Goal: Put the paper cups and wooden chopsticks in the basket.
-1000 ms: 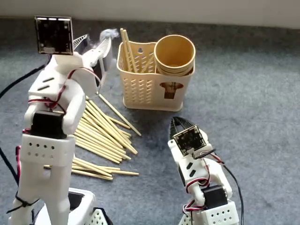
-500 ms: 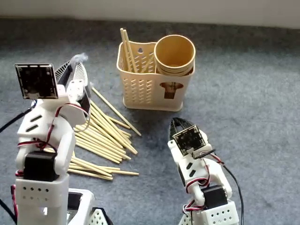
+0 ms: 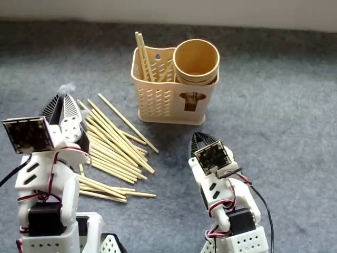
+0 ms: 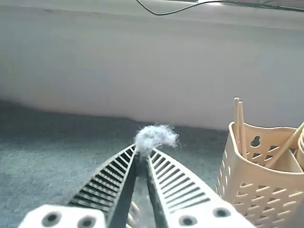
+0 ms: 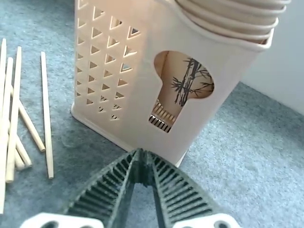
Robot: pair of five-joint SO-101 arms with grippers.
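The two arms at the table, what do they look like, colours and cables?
The left arm and right arm have white plastic shells, black servo motors and red and black wires. Each wrist carries a dark square camera board. The left gripper and right gripper have black ribbed, tapering fingers.

In the high view the left arm [image 3: 50,174] covers some ends of the loose chopsticks [image 3: 113,142], so their count cannot be told. The basket [image 3: 158,97] wall hides the lower parts of the cups [image 3: 196,60] and of the chopsticks standing in it. In the left wrist view a blurred tuft [image 4: 156,137] hides the tips of the left gripper [image 4: 141,156], and the basket runs off the edge. The right wrist view cuts the cups off.
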